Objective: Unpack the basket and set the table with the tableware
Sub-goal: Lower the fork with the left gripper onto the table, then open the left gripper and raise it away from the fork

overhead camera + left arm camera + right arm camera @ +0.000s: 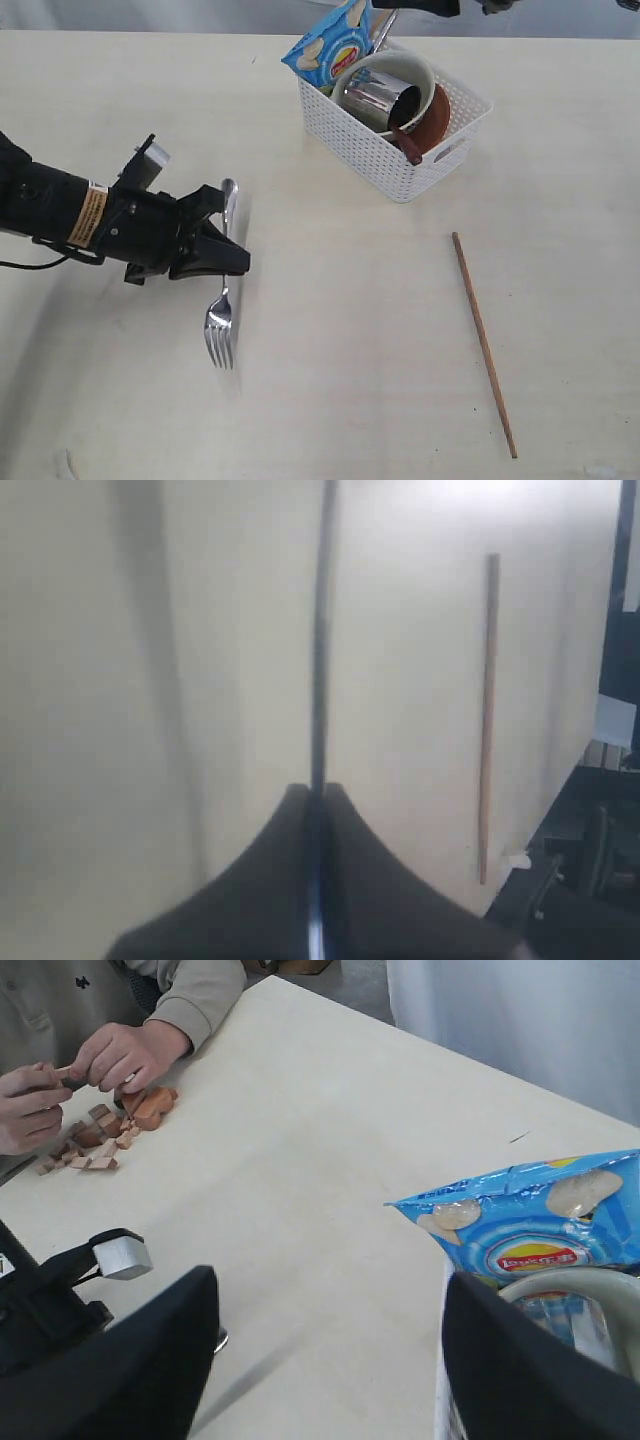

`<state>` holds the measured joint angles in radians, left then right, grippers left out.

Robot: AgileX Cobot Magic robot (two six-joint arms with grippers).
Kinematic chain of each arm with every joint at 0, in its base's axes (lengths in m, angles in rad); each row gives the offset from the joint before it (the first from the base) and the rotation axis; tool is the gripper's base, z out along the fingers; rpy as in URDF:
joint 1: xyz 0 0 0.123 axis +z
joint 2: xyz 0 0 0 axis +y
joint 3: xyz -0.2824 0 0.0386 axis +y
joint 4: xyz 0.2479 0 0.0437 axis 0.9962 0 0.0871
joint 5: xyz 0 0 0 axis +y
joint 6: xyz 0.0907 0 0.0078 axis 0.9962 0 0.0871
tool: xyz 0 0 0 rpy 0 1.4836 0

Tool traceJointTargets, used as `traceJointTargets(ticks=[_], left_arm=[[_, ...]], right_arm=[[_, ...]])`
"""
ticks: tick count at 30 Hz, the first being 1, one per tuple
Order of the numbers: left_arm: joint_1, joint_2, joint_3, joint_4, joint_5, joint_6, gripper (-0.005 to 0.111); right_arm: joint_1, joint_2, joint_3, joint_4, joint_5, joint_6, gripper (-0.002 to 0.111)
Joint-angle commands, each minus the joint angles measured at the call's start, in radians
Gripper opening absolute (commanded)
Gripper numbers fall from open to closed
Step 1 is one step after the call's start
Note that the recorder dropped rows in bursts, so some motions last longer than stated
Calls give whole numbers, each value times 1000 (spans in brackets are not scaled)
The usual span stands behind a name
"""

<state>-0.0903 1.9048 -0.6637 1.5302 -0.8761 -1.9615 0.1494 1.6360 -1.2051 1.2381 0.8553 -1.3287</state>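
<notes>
A pale white curtain (pixel 520 1030) hangs in soft folds beside a strip of grey floor (pixel 362 982).

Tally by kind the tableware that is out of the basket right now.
Fork: 1, gripped by the left gripper
Chopstick: 1, lying on the table
Total: 2

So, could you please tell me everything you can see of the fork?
The fork is shiny steel, one piece, with a slim handle and tines. The left pincer is shut on its handle midway. Its tines point away from the basket, low over the table; whether they touch it is unclear.
</notes>
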Motion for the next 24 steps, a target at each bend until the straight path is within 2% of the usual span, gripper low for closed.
traceJointTargets(ticks=[1, 22, 24], left_arm=[[-6, -2, 41, -26, 76, 1, 0], [-6, -4, 44, -12, 156, 10, 0], [-6, -4, 44, 12, 143, 6, 4]], right_arm=[[-8, -7, -4, 3, -10, 5, 61], [-8, -7, -4, 3, -9, 36, 61], [-8, -7, -4, 3, -9, 43, 61]])
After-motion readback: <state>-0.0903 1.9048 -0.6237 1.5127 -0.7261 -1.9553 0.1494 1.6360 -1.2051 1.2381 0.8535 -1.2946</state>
